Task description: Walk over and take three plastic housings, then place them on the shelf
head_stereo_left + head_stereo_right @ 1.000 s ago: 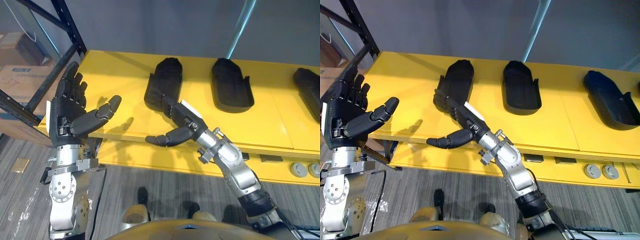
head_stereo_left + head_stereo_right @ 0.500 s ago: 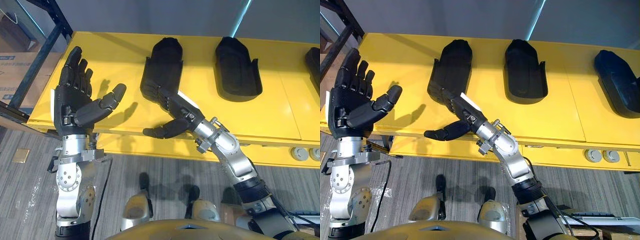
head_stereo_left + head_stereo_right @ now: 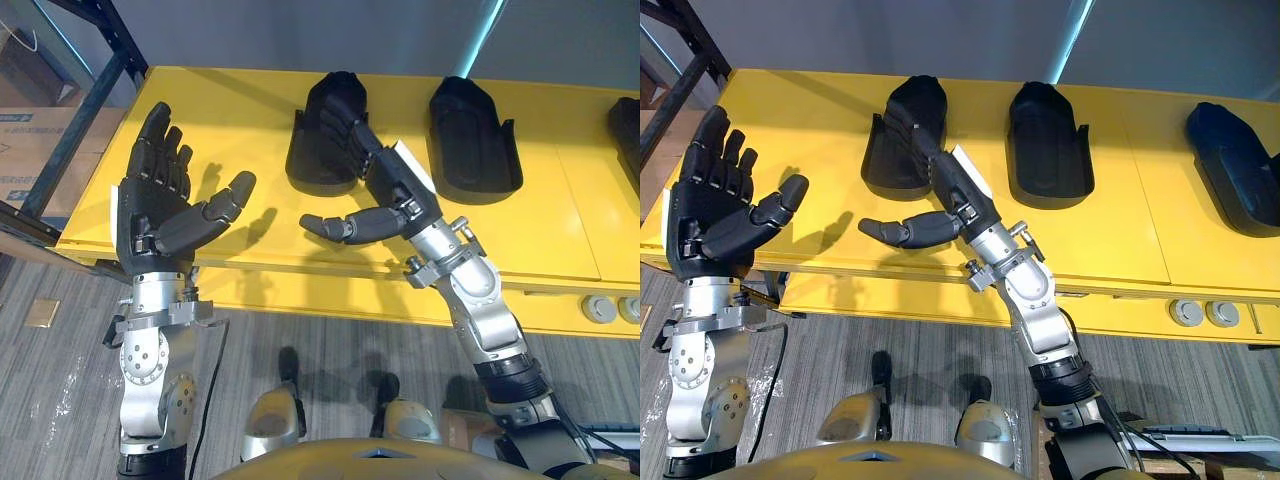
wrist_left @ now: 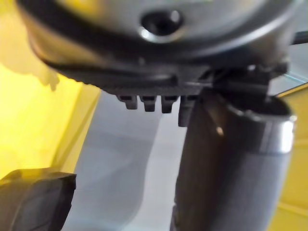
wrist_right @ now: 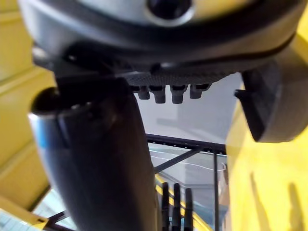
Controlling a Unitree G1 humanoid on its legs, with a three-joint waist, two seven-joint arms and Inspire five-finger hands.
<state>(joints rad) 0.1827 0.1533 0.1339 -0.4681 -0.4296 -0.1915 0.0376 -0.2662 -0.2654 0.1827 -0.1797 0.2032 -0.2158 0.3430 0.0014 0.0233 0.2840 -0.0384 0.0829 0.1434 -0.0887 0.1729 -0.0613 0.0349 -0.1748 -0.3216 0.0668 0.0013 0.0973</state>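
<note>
The open right hand (image 3: 385,195) reaches over the plastic housing (image 3: 312,150), likely a light, stiff, slick shell best gripped across its side walls.

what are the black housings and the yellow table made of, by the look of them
Housings: probably moulded plastic, matt black. They are rounded one-piece shells with thin raised walls and only a dull sheen.
Table: smooth yellow top with a satin finish, perhaps painted or laminated board. Thin seams run across it; the core cannot be told.
</note>
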